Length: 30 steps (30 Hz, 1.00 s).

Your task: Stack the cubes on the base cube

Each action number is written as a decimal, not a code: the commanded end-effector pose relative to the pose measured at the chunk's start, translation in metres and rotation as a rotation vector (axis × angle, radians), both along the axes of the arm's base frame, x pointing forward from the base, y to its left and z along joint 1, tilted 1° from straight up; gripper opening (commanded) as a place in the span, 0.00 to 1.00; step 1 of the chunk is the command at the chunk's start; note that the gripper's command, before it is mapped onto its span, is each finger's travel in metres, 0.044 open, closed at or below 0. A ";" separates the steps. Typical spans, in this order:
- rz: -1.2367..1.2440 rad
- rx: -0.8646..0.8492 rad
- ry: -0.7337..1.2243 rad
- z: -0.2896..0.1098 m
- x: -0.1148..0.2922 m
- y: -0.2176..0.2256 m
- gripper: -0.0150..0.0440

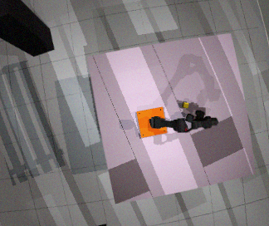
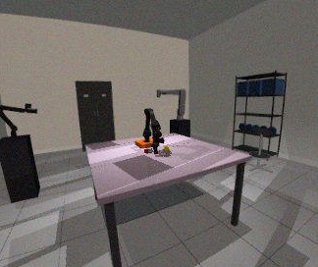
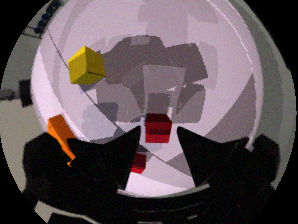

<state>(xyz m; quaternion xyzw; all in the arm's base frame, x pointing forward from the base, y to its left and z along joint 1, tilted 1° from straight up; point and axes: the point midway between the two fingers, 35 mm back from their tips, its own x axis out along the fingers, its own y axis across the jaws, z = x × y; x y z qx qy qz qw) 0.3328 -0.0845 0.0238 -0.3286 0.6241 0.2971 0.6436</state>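
Note:
In the wrist view a red cube (image 3: 157,127) lies on the table just ahead of my fingertips, in line with the gap between them. A second small red patch (image 3: 139,161) shows lower down by the left finger; I cannot tell what it is. A yellow cube (image 3: 85,66) (image 1: 185,105) (image 2: 166,147) lies apart to the upper left. My gripper (image 3: 158,128) (image 1: 186,128) (image 2: 154,146) is open, low over the table, with nothing held between its fingers. A red spot (image 1: 186,130) shows under it in the overhead view.
The arm stands on an orange plate (image 1: 144,125) (image 3: 59,129) near the middle of the pale table (image 1: 125,75) (image 2: 178,167). In the room view a dark cabinet, two other arms on pedestals and a shelf rack (image 2: 260,115) stand away from the table.

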 end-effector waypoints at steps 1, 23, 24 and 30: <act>-0.003 0.007 0.006 -0.006 -0.002 0.001 0.66; -0.003 0.007 0.005 0.033 0.002 0.001 0.43; -0.003 0.007 0.005 0.036 0.002 0.001 0.43; -0.003 0.007 0.005 0.055 0.002 0.001 0.43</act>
